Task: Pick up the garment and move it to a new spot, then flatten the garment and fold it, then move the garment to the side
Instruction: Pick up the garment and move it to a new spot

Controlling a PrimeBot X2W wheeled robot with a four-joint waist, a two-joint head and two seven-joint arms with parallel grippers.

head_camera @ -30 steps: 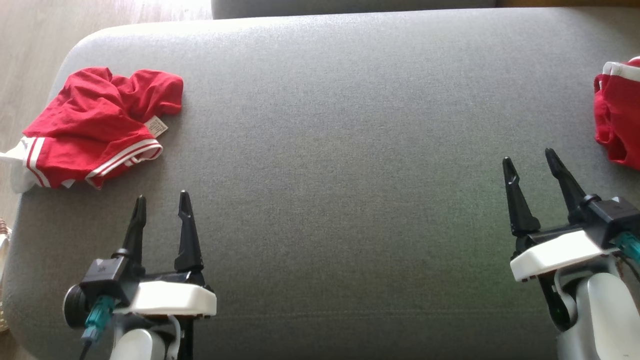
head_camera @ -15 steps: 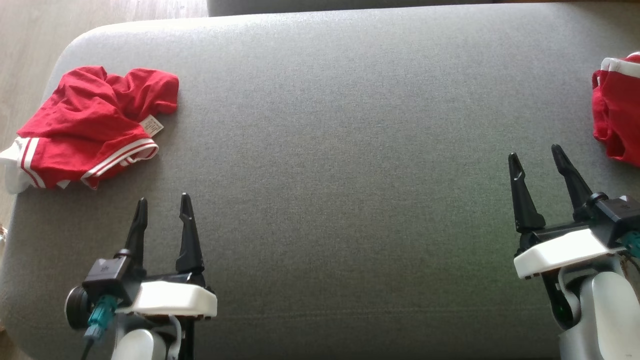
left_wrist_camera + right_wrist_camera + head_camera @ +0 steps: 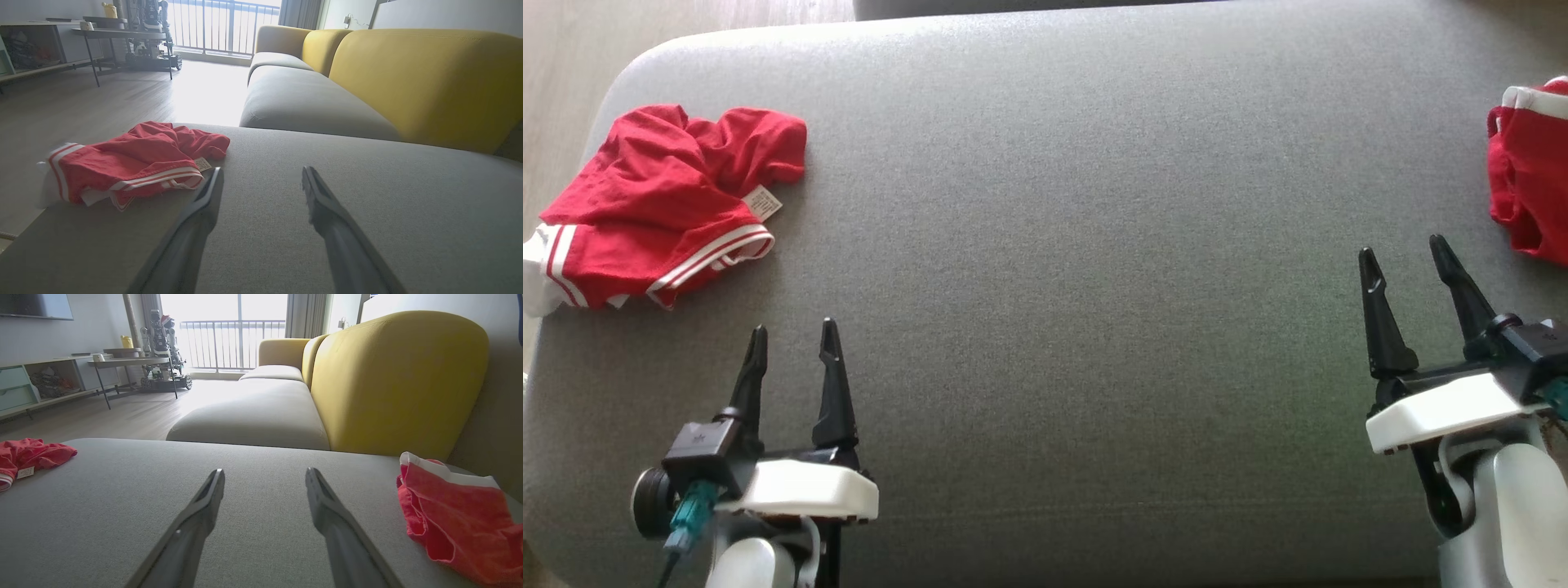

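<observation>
**Two red heaps on a grey cushion, both my pincers empty**

The red garment point(image 3: 662, 204) lies crumpled at the far left end of the grey cushion point(image 3: 1078, 245). It is thin, soft jersey, bunched into loose folds. White double stripes run along its hems, and a pale edge hangs over the cushion's rounded left rim. A small white label point(image 3: 761, 202) sticks out on its right side, lying flat on the weave. My left wrist view shows the same heap point(image 3: 135, 163) low and rumpled, its striped hem towards me.

A second red garment point(image 3: 1531, 188) sits at the right edge of the cushion. It is creased and gathered, with a broad white band along its top point(image 3: 453, 514).

My left pincer point(image 3: 794, 327) hovers near the first heap, short of it and apart from it. Its two tapered dark fingers are spread wide with nothing between them point(image 3: 261, 169). My right pincer point(image 3: 1401, 247) is likewise spread and empty point(image 3: 264, 471), pointing beside the second heap without touching it.

The cushion is a wide slab of finely woven grey cloth with rounded corners, bare across its middle. Off its left end is a pale wooden floor point(image 3: 556, 49). Beyond it stand a plump yellow backrest point(image 3: 429, 81) and a neighbouring grey seat point(image 3: 302, 102).
</observation>
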